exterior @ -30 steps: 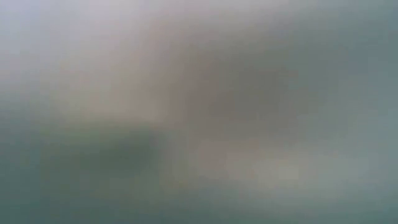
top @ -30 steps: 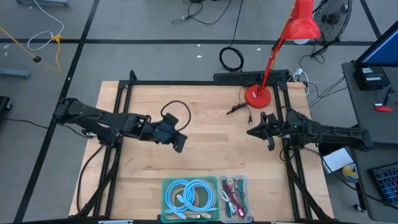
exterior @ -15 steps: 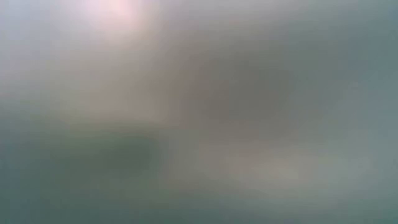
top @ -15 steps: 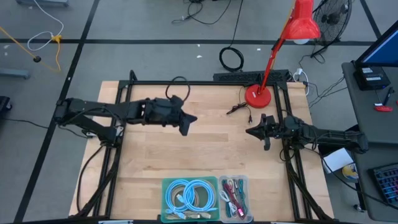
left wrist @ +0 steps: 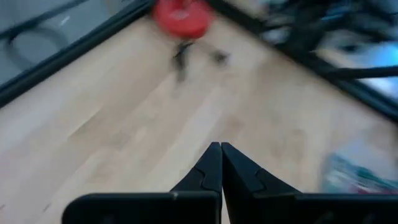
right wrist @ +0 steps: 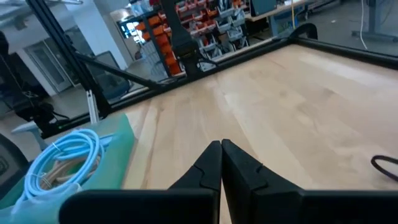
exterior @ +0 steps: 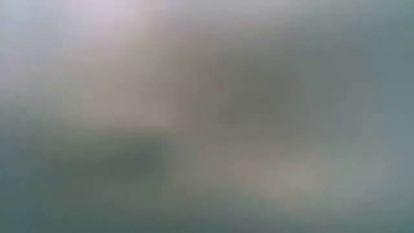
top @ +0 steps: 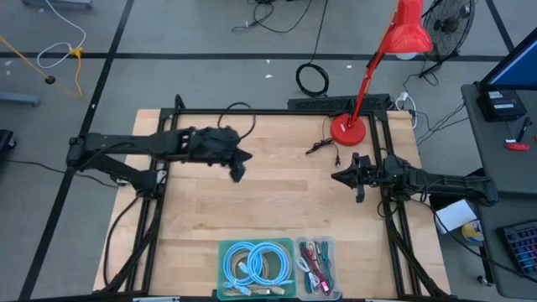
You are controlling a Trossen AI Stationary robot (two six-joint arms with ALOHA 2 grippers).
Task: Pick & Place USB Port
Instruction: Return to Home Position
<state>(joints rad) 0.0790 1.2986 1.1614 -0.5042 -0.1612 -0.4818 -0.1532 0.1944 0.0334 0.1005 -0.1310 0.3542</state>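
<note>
Above the tabletop, my left gripper (top: 238, 168) and right gripper (top: 342, 178) are both pinched closed, empty. At the edge opposite the lamp (top: 346, 128), the blue cable (top: 256, 262) fills the green bin (top: 221, 268) and the pink cable (top: 312, 267) lies in the clear bin (top: 332, 250). The low view shows me only blur.

This is a robotics lab or workshop. A left arm (top: 134, 149) and a right arm (top: 445, 179), both dark, are mounted on a black metal frame (top: 268, 111) around a wooden worktop (top: 277, 201), beside a red desk lamp (top: 345, 128). Loose cables (top: 312, 80) trail over the grey tiled floor (top: 210, 33). A fan (top: 449, 21) and a side desk (top: 487, 138) with a monitor (top: 516, 67) stand nearby. The right wrist view shows racks of orange parts bins (right wrist: 199, 15) behind.
</note>
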